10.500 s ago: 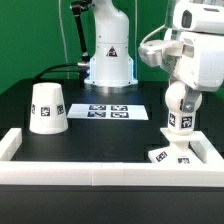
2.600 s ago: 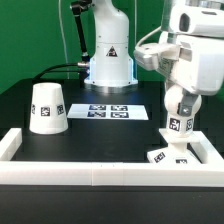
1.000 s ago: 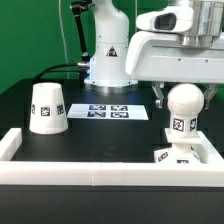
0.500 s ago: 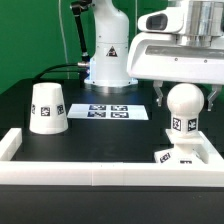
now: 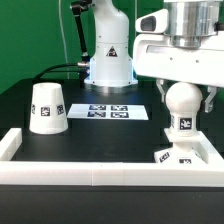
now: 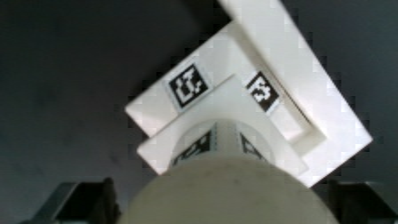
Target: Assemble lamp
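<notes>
1 bulb (image 5: 181, 101) upright on base (image 5: 172, 157), between gripper (image 5: 182, 104) fingers.

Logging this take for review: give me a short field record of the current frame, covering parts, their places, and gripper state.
bulb: round ball standing upright on the base, tag on its stem
base: flat square, in the corner of the border rail at the exterior view's right
shade: cup-shaped, mouth down on the table, exterior view's left, apart from the other parts
marker board: flat, centre rear
gripper: fingers on either side of the bulb; contact unclear
</notes>
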